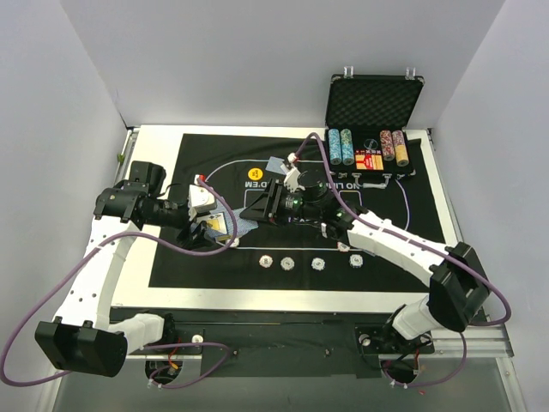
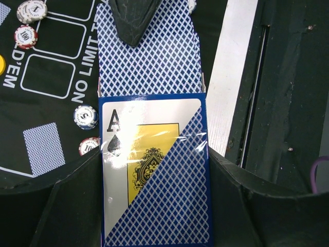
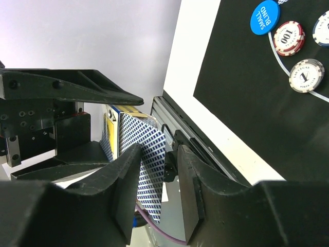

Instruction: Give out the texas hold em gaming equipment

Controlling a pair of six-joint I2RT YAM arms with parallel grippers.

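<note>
Four poker chips (image 1: pixel 289 263) lie in a row at 6 o'clock on the black mat (image 1: pixel 412 206). One yellow button (image 1: pixel 255 172) and one face-down card (image 1: pixel 276 163) sit near 11 o'clock. In the open case (image 1: pixel 373 103) at 1 o'clock I count four chip stacks (image 1: pixel 340 146): two blue and two reddish, mixed ones.

One blue button (image 3: pixel 264 16), marked small blind, shows only from the right wrist, with two whole chips beside it and a third cut off by the frame edge.

Over at 9 o'clock the left gripper (image 2: pixel 154 170) is clamped on the card pack (image 2: pixel 128 170), an ace printed on its front. Several blue-backed cards stick out of the pack's top. The right gripper (image 3: pixel 158 154) straddles those cards with a finger on each side. A gap is still visible between them, so they are not pinched yet.

The pack's lower end runs out of the left wrist view. The right arm covers the mat's middle lettering. A small red box between the case's stacks is too small to read.
</note>
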